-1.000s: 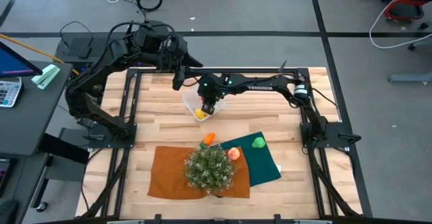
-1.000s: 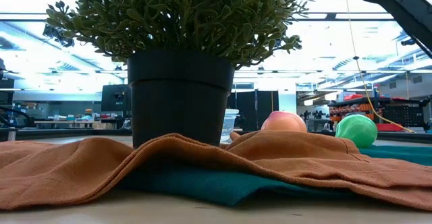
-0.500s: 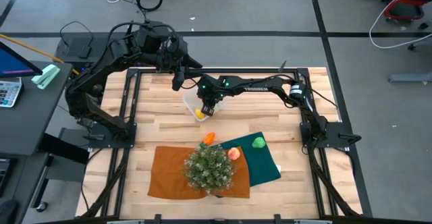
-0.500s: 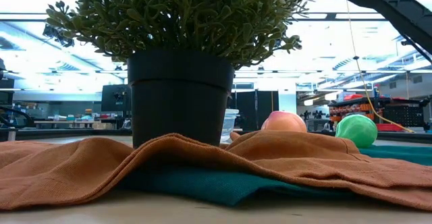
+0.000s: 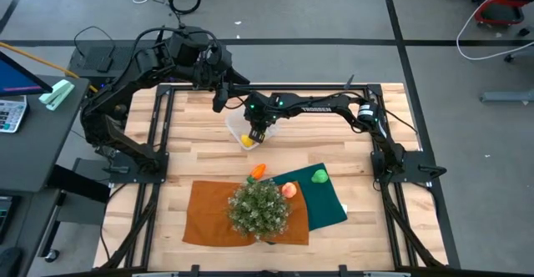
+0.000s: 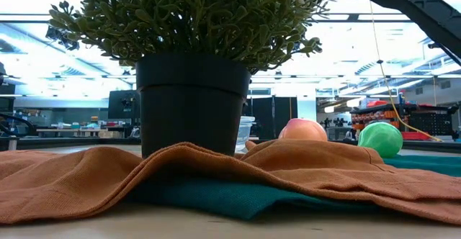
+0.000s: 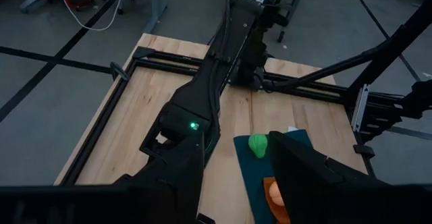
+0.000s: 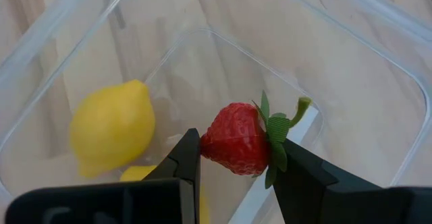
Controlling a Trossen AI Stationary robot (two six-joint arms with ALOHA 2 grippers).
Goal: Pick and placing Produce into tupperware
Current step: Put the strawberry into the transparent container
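Right wrist view, hand (image 8: 234, 158) pinching strawberry (image 8: 236, 140) inside tupperware rim (image 8: 378, 42)

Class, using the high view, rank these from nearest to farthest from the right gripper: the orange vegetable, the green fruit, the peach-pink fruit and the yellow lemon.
From the right gripper, over the tupperware:
1. Yellow lemon: in the tupperware, right beside the gripper.
2. Orange vegetable: on bare wood by the potted plant.
3. Peach-pink fruit: at the cloths' meeting edge.
4. Green fruit: on the dark green cloth.

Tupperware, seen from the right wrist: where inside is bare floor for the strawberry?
Bare floor of the tupperware lies beyond the strawberry, toward its far rounded corner. The lemon side is crowded. The right end effector holds the strawberry above.
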